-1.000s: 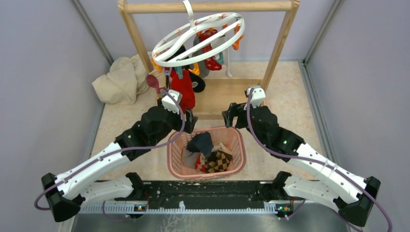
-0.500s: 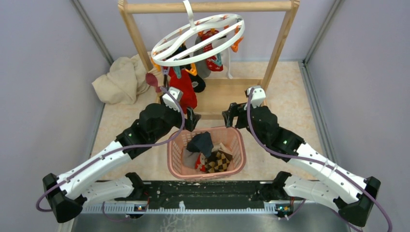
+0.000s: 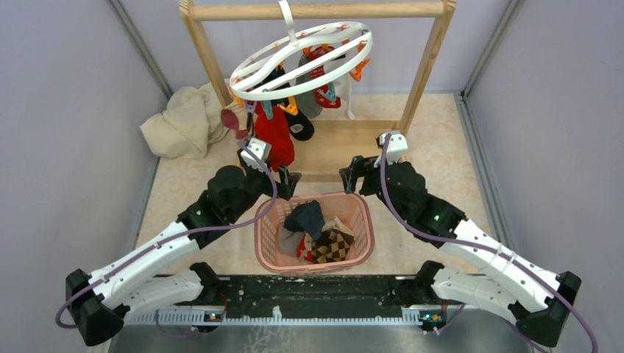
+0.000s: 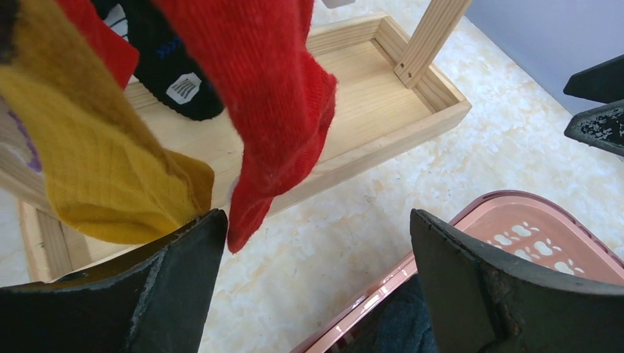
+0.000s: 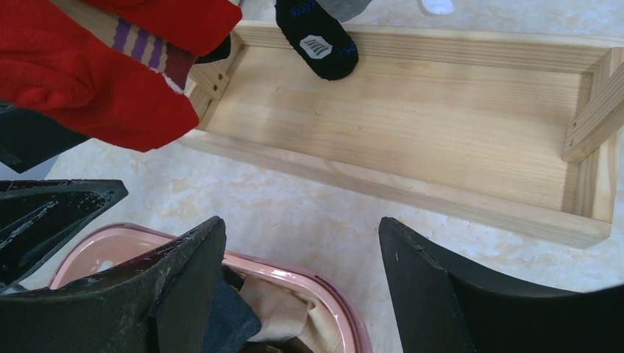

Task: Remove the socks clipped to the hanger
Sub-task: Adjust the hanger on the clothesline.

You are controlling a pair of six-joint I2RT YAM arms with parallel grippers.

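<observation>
The white ring hanger (image 3: 302, 59) hangs tilted from the wooden rail, fringed with clips. Socks still hang from it: a red one (image 3: 276, 136), a black one (image 3: 300, 129) and a red patterned one (image 3: 324, 88) at the back. My left gripper (image 3: 285, 180) is open just below the red sock (image 4: 272, 110), whose toe hangs beside its left finger; a mustard sock (image 4: 96, 169) hangs next to it. My right gripper (image 3: 353, 176) is open and holds nothing, over the far rim of the pink basket (image 3: 364, 243). In its view, the red sock (image 5: 96, 81) and black sock (image 5: 318, 40) hang ahead.
The wooden rail frame (image 3: 427, 66) has a shallow tray base (image 5: 412, 118) under the hanger. A beige cloth heap (image 3: 180, 121) lies at the back left. The basket (image 4: 515, 213) holds several socks, among them a dark one (image 3: 305, 215) and a checked one (image 3: 331, 243). Grey walls close both sides.
My left arm has shifted slightly forward and left, toward the hanging red sock. The hanger has rocked a little. The right arm has hardly moved.
</observation>
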